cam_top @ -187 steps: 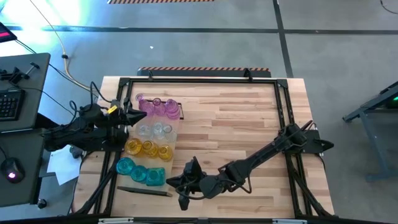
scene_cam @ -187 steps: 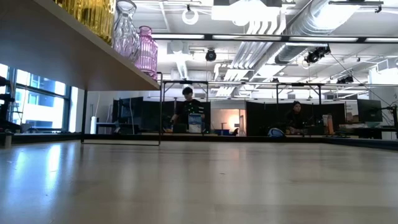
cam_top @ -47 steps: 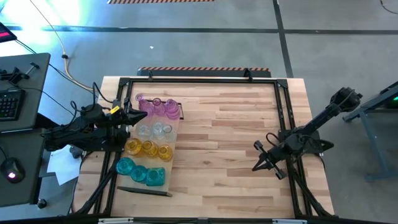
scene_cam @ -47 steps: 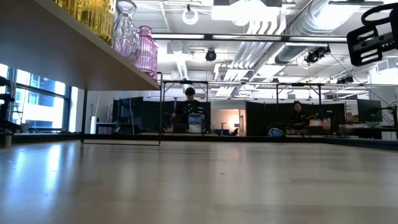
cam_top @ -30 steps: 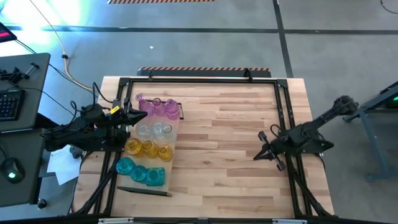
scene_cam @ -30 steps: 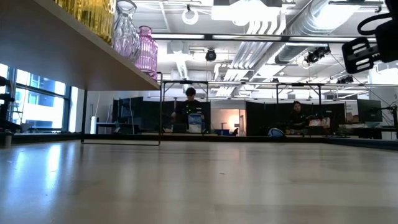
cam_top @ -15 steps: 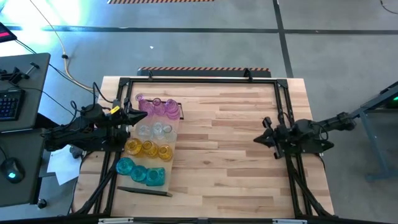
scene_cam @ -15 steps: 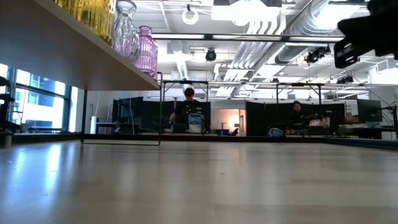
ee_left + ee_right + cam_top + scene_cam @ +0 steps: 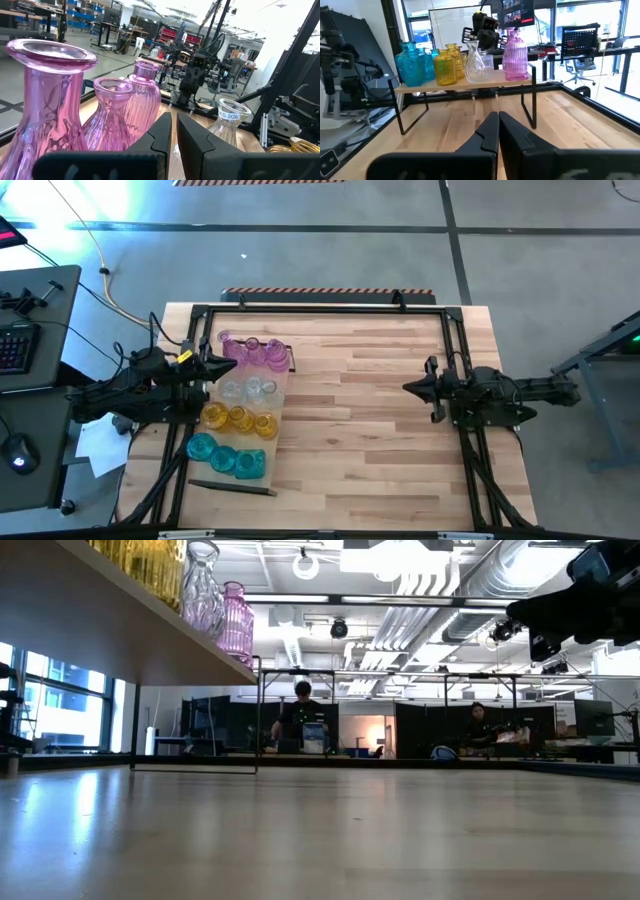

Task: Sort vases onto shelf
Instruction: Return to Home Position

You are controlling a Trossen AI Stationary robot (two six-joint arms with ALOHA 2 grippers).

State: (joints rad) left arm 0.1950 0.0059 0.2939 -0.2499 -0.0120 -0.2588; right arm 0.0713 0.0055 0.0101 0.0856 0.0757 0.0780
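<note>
The shelf (image 9: 262, 405) is a light-wood board on thin dark legs at the table's left side. Several vases stand on it by their bases, in rows of pink (image 9: 250, 350), clear (image 9: 250, 388), amber (image 9: 238, 418) and teal (image 9: 225, 455). The right wrist view shows the same rows on the shelf (image 9: 470, 82). My left gripper (image 9: 215, 366) is shut and hovers at the shelf's left edge, between the pink vases (image 9: 135, 107) and a clear vase (image 9: 229, 120). My right gripper (image 9: 412, 387) is shut, high over the table's right part, pointing left at the shelf.
A black metal frame (image 9: 320, 308) runs around the tabletop. A thin dark rod (image 9: 230, 487) lies near the near edge, by the teal vases. Bare wood (image 9: 350, 430) stretches between the shelf and the right arm. People sit at desks beyond the table (image 9: 303, 715).
My right arm has drawn back and swung from the near middle of the table to the middle of its right side. Its gripper has levelled out and now points toward the table's left. The left arm and the vases have kept still.
</note>
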